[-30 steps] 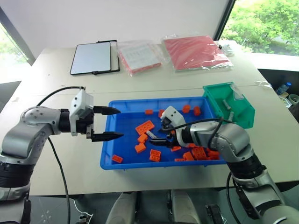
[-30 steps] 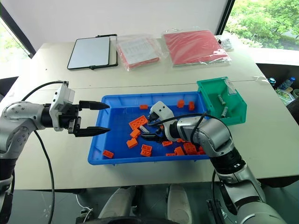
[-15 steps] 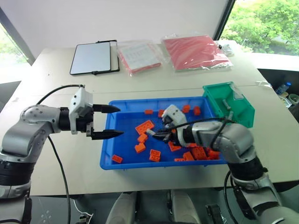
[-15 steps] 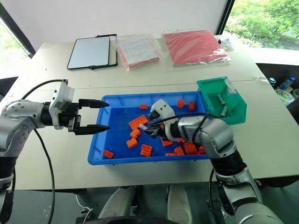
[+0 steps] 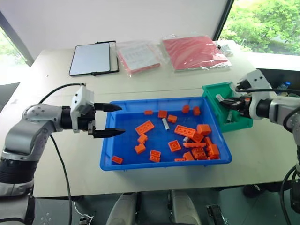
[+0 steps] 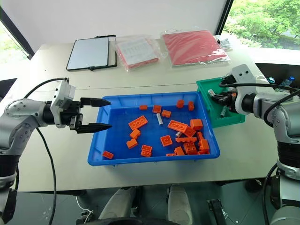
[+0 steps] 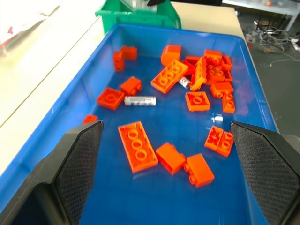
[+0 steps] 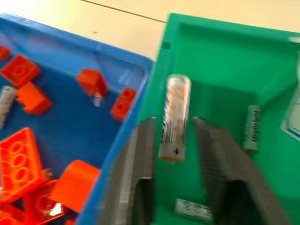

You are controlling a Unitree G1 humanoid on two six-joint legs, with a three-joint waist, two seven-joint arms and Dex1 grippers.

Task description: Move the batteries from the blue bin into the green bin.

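A: Batteries, where were they against the blue bin [image 5: 108,140]?

B: One battery [image 8: 174,117] sat between the right gripper's [image 8: 174,140] fingers [image 8: 140,150], over the green bin [image 8: 220,56], which touched the blue bin's far right corner. Fingers were parted a little wider than the cell; couldn't tell if the pads were still touching it.

A: Anything already in the green bin?

B: Second battery [image 8: 252,127] lay on the green floor, just beside the right gripper's other finger. A third battery also lay in there, near the fingers.

A: Still in the blue bin?

B: Yes. One loose battery [image 7: 139,101] lay flat on the blue floor near the middle, among the orange bricks [image 7: 137,146]. Another one [image 7: 184,82] poked out from under the brick pile toward the green-bin side.

A: Left gripper?

B: Left gripper [image 5: 108,120] hovered at the blue bin's left rim, pointing in across the bin, jaws spread wide, nothing between them. The loose battery lay well ahead of its tips, apart from them.

A: Beyond the blue bin?

B: Tablet [image 5: 91,58] and two plastic-wrapped packets [image 5: 196,52] on the table, well behind it.
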